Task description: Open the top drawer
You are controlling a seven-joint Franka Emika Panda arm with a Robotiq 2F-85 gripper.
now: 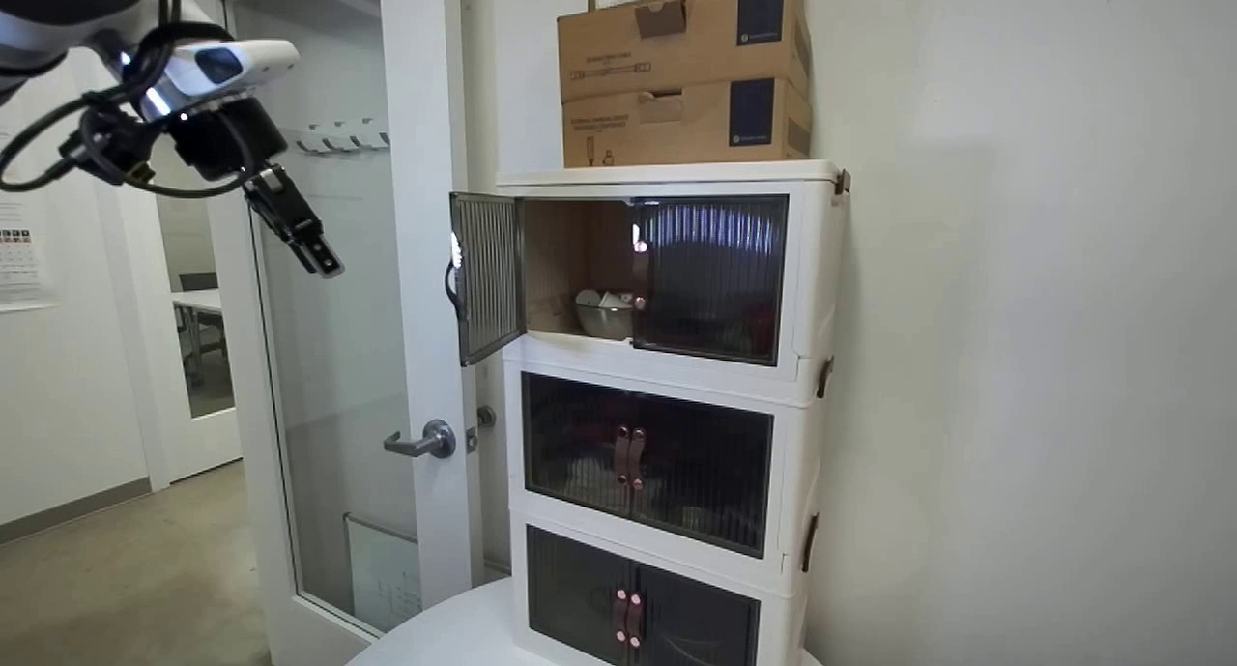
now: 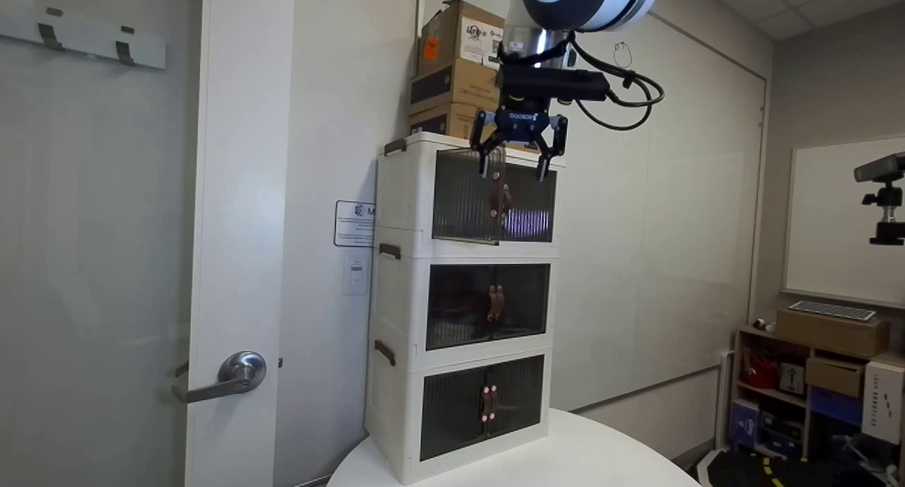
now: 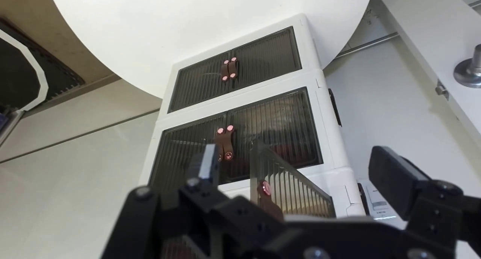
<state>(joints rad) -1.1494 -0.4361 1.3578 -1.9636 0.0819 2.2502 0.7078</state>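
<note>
The top drawer (image 1: 710, 279) is the uppermost white-framed compartment, with two smoky ribbed door panels. It also shows in an exterior view (image 2: 459, 197) and the wrist view (image 3: 297, 187). One door is swung outward and its brown strap handle shows. The second door is shut. A bowl with white items (image 1: 604, 318) sits inside behind the open door. My gripper (image 1: 324, 260) is apart from the cabinet, in front of the top compartment and about level with it. In an exterior view its fingers (image 2: 513, 169) are spread with nothing between them. The wrist view also shows the spread fingers (image 3: 298, 168).
Two similar compartments, middle (image 1: 647, 463) and bottom (image 1: 643, 593), stand below with doors shut. Cardboard boxes (image 1: 676, 120) are stacked on top. The cabinet stands on a round white table (image 2: 601, 459) against a wall. A glass-paned room door with a lever handle (image 1: 425, 442) is beside it.
</note>
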